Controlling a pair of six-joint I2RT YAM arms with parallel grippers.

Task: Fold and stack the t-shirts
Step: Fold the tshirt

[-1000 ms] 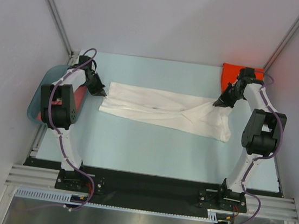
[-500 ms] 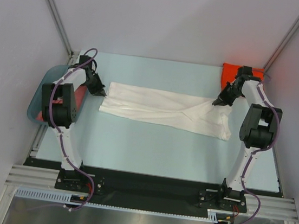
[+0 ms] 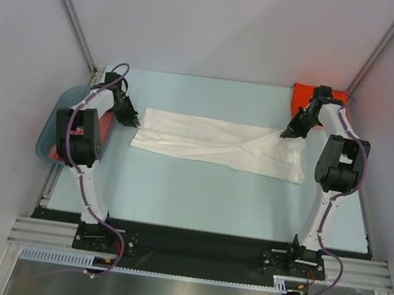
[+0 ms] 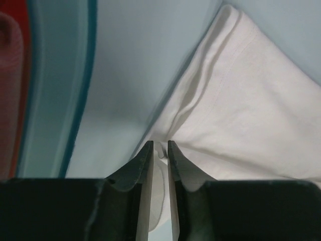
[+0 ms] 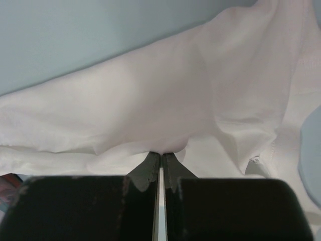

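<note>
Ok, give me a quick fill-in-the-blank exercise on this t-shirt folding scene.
1. The t-shirt stretched across the table is ____.
2. The right gripper is ____ on that t-shirt's edge.
3. The orange-red t-shirt lies in the table's far ____ corner.
4. The basin sits at the table's ____ edge.
Missing words: white; shut; right; left.

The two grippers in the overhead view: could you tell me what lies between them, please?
The white t-shirt spans the stretch from left gripper to right gripper, shown in the top external view.
</note>
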